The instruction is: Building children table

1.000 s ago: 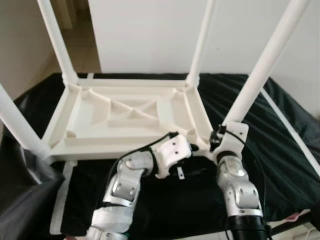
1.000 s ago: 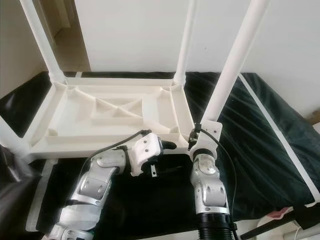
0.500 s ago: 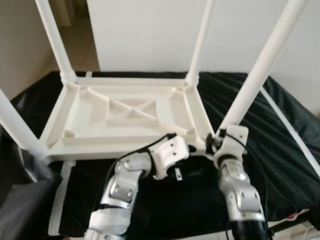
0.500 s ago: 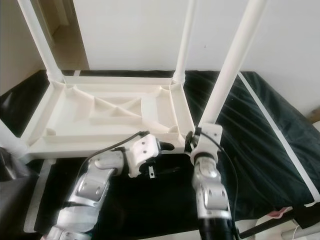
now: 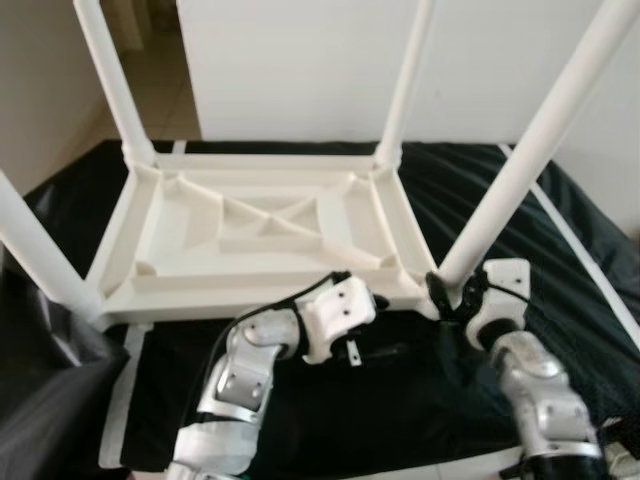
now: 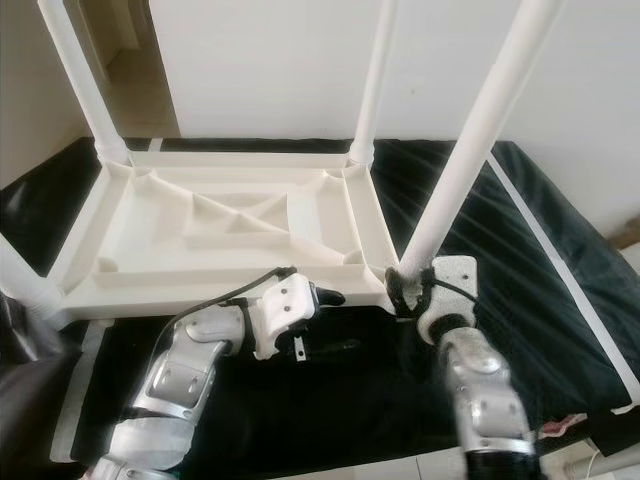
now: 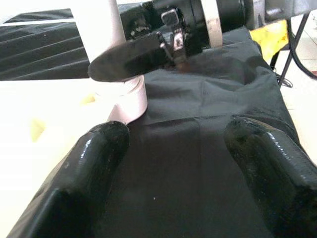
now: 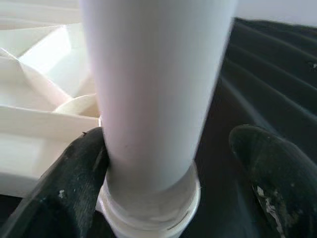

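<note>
A white plastic children's table (image 5: 230, 300) lies upside down on a black cloth, all its legs pointing up. My right gripper (image 5: 448, 290) is at the foot of the near right leg (image 5: 530, 150). It is open and straddles the leg (image 8: 153, 99): one finger (image 8: 74, 198) touches it, the other finger (image 8: 277, 178) stands apart. My left gripper (image 7: 183, 163) is open over bare black cloth, at the table's front rail just left of that corner (image 6: 325, 297).
The other three legs (image 5: 110, 80) stand at the far corners and near left. Black cloth (image 5: 400, 400) covers the whole surface, with white strips (image 5: 120, 400) along its sides. A white wall (image 5: 300, 60) is behind, with an opening at the back left.
My right arm has swung out to the right, so its wrist now sits right of the leg's foot instead of in front of it. The left arm has hardly moved.
</note>
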Tool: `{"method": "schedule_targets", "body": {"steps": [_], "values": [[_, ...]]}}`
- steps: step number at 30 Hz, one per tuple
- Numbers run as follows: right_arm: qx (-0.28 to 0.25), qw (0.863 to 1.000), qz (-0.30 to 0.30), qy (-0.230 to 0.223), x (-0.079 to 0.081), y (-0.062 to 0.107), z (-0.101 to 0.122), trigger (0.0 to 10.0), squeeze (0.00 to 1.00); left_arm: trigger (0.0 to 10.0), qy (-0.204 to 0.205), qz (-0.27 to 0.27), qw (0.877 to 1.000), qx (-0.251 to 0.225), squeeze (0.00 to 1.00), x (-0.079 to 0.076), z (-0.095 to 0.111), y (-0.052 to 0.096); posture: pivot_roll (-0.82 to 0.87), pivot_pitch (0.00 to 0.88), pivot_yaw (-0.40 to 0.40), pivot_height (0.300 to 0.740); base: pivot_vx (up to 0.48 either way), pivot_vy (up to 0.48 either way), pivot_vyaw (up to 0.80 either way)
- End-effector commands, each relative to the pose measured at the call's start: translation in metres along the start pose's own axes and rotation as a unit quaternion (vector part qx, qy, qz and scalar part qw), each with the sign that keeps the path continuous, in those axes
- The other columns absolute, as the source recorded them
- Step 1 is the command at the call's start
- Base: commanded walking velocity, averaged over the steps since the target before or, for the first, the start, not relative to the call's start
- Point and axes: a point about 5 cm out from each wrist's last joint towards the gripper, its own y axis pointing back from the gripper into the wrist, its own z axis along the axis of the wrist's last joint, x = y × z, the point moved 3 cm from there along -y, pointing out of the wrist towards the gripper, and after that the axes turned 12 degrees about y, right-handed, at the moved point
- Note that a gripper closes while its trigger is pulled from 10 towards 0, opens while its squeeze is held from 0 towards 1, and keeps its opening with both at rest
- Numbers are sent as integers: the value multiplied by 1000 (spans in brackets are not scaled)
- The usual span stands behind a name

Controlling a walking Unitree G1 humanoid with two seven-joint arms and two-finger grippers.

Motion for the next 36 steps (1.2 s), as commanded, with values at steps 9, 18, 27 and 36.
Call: {"method": "schedule_targets", "body": {"steps": [9, 18, 27, 36], "values": [[-39, 986, 155, 37, 8, -21, 12, 10000, 0, 10000, 67, 87, 994, -28, 0, 5, 2, -3, 47, 15, -81, 740, 0, 0, 0], [-27, 967, 243, 70, 27, -37, 4, 0, 0, 10000, 79, 91, 993, -22, 0, 4, 3, -3, 64, 31, -95, 740, 0, 0, 0], [-27, 964, 257, 63, 32, -32, -5, 0, 0, 10000, 84, 106, 991, -22, 0, 7, 5, 1, 74, 49, -108, 740, 0, 0, 0], [-21, 969, 240, 46, 31, -28, -6, 10000, 0, 10000, 88, 115, 989, -20, 0, 6, 0, 7, 69, 66, -125, 740, 0, 0, 0]]}}
